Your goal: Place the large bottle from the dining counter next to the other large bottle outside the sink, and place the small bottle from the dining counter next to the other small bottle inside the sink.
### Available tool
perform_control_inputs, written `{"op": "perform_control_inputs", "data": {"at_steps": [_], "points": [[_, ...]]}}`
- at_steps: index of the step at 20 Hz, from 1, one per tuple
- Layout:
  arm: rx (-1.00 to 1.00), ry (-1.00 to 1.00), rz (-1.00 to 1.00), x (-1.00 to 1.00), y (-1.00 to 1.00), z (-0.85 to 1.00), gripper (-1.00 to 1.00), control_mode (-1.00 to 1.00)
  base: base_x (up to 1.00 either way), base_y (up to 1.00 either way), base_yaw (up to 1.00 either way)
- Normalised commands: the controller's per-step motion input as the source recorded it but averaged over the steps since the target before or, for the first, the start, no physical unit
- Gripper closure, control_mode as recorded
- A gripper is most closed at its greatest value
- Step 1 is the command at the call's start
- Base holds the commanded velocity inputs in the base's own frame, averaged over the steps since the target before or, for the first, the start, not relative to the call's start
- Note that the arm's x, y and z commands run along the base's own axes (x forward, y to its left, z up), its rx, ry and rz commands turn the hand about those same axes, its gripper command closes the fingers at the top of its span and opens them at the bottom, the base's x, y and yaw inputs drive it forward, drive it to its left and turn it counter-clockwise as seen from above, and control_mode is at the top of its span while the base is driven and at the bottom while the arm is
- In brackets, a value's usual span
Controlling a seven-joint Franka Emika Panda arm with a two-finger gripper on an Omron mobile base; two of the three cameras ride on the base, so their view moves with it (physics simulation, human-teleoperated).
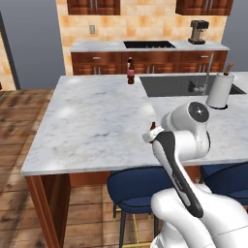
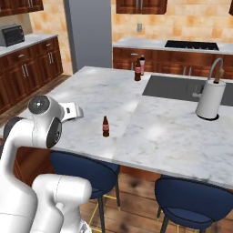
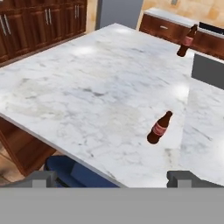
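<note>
While the arm rises at lower right of the left base view, a brown bottle (image 1: 130, 71) stands at the far edge of the marble tabletop (image 1: 92, 121), just left of the sink (image 1: 181, 85). A paper towel roll (image 1: 220, 90) stands on the tabletop near the sink's front right corner, close to the faucet (image 1: 207, 72).

From the right base view, the small bottle (image 2: 105, 126) stands upright on the tabletop near its front edge, above a blue stool (image 2: 84, 170). Two bottles stand touching beside the sink's far left corner: the brown bottle (image 2: 137, 70) and a pink bottle (image 2: 142, 65) behind it.

Seen from the hand view, the gripper (image 3: 113, 178) is spread wide and holds nothing; the small bottle (image 3: 159, 127) stands well beyond its fingertips (image 3: 183, 178), apart from them.
</note>
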Motion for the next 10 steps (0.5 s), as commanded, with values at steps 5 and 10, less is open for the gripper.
{"op": "perform_control_inputs", "data": {"at_steps": [5,10], "points": [[-0.02,0.0,-0.04,-0.01,-0.23,0.0,-1.0,-1.0,0.0,0.0,0.0],[0.0,0.0,-0.23,-0.02,-0.09,-0.02,-1.0,-1.0,0.0,0.0,0.0]]}}
